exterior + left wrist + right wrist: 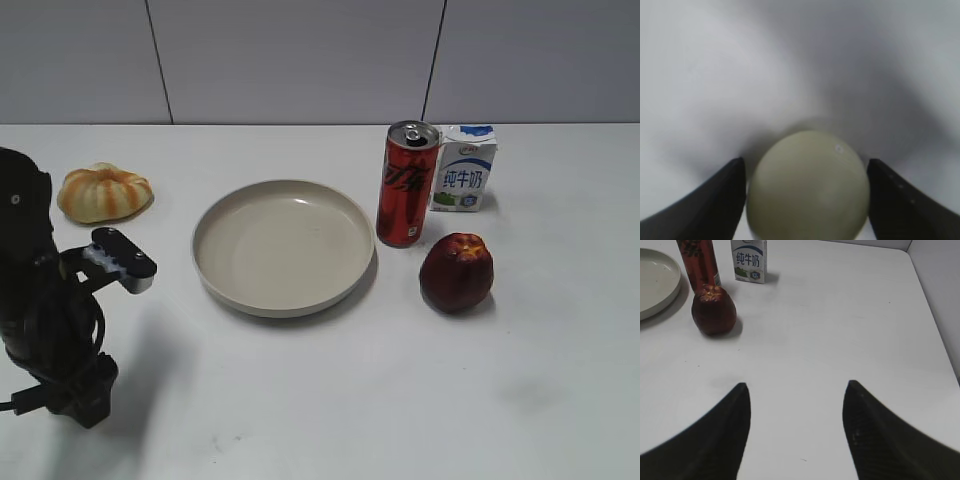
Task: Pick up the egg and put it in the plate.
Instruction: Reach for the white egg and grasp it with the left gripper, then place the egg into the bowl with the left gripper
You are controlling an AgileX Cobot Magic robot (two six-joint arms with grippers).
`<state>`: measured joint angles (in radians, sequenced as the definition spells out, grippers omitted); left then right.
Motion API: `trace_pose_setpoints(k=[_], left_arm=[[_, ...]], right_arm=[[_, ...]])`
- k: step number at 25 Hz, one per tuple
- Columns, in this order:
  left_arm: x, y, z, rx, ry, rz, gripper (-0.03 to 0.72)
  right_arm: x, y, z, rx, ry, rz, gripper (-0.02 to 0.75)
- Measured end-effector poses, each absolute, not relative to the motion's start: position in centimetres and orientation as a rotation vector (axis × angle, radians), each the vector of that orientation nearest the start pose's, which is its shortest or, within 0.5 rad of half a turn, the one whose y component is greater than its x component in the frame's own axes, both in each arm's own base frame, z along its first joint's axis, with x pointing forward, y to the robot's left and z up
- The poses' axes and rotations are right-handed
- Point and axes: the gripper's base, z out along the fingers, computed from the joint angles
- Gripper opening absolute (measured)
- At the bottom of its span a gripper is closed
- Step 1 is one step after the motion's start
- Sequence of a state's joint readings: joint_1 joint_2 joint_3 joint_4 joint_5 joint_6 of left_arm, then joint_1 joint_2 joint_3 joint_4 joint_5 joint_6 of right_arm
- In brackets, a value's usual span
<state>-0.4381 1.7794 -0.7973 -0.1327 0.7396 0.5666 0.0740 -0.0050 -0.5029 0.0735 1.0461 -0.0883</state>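
Note:
In the left wrist view the pale cream egg fills the space between the two black fingers of my left gripper, which are closing on its sides just above the white table. In the exterior view the left arm points down at the front left, and it hides the egg there. The beige plate lies empty in the middle, to the right of that arm. My right gripper is open and empty over bare table; it is out of the exterior view.
An orange-striped pumpkin-like thing lies at the back left. A red can, a milk carton and a dark red apple stand right of the plate. The apple also shows in the right wrist view.

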Motion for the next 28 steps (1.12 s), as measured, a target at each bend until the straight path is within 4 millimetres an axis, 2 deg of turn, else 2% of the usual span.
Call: trace_pose_setpoints(k=[3, 5, 9, 14, 19, 21, 24, 28], left_arm=[[23.7, -12.0, 11.8, 1.397, 2.876, -0.143, 0.523], [23.9, -12.1, 12.0, 1.393, 2.867, -0.142, 0.453], [25.1, -12.7, 13.2, 1.395, 2.844, -0.147, 0.444], [29.1, -14.5, 17.4, 1.357, 2.696, -0.126, 0.444], [33.4, -17.6, 22.7, 1.101, 2.431, -0.246, 0.444], [34.5, -19.1, 23.3, 1.016, 2.367, -0.310, 0.444], [34.9, -21.5, 22.1, 0.987, 2.328, -0.359, 0.444], [34.5, -24.3, 18.2, 1.054, 2.362, -0.372, 0.444]], right_arm=[[-0.6, 0.5, 27.9, -0.167, 2.014, 0.078, 0.447], [-0.6, 0.5, 27.9, -0.167, 2.014, 0.078, 0.447], [-0.6, 0.5, 27.9, -0.167, 2.014, 0.078, 0.447], [-0.6, 0.5, 27.9, -0.167, 2.014, 0.078, 0.447], [-0.6, 0.5, 27.9, -0.167, 2.014, 0.078, 0.447], [-0.6, 0.5, 27.9, -0.167, 2.014, 0.078, 0.447], [-0.6, 0.5, 27.9, -0.167, 2.014, 0.078, 0.447], [-0.6, 0.5, 27.9, -0.167, 2.014, 0.078, 0.447]])
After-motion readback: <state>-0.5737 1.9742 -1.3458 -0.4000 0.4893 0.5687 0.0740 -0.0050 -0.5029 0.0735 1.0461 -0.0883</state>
